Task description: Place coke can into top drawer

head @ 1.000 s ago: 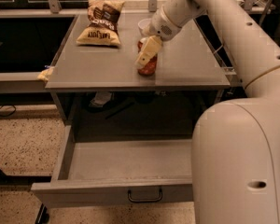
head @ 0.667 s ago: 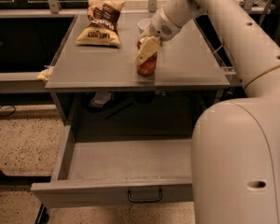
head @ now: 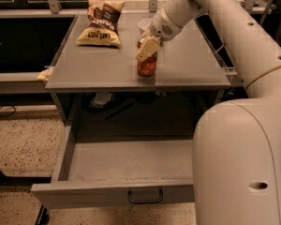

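Observation:
The coke can [head: 147, 67], red-orange, stands upright on the grey countertop [head: 93, 67], near its middle front. My gripper [head: 145, 50] reaches down from the upper right and is shut on the can's top. One cream finger [head: 147, 48] lies across the can's front and the other is hidden behind it. The top drawer [head: 126, 162] is pulled out wide below the countertop and its inside is bare but for a white item and a dark stick at the shaded back. Its grey front panel carries a dark handle [head: 145, 197].
A yellow-brown chip bag [head: 101, 23] lies at the back left of the countertop. A white bowl [head: 143, 26] stands just behind the can, partly hidden by my wrist. My arm's bulky white body [head: 243, 163] covers the drawer's right end.

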### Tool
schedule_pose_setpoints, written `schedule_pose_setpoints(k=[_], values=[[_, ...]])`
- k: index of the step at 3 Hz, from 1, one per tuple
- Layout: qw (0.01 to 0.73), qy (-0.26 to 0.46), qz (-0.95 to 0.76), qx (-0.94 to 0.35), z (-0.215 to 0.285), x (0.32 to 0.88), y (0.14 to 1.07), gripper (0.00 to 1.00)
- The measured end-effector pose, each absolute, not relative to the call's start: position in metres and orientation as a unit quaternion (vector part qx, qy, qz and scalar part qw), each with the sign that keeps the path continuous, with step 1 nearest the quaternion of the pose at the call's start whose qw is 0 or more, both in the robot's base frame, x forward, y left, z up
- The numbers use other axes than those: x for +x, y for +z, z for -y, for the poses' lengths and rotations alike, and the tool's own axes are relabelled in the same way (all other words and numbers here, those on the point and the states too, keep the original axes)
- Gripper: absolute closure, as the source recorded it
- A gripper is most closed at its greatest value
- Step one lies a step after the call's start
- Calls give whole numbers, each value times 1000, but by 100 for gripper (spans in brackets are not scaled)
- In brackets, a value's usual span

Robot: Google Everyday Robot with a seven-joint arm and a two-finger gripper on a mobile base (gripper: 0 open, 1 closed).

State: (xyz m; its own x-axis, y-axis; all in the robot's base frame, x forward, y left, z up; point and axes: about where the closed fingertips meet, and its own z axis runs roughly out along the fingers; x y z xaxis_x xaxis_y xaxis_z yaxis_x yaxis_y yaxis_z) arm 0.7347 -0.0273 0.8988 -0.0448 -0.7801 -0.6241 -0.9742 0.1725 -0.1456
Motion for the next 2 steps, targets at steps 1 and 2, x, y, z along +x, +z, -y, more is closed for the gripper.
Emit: schedule_pose_setpoints(k=[1, 2], values=[[303, 162, -696, -630, 26, 727, 905, 100], [308, 161, -682, -644, 23, 709, 918, 100]])
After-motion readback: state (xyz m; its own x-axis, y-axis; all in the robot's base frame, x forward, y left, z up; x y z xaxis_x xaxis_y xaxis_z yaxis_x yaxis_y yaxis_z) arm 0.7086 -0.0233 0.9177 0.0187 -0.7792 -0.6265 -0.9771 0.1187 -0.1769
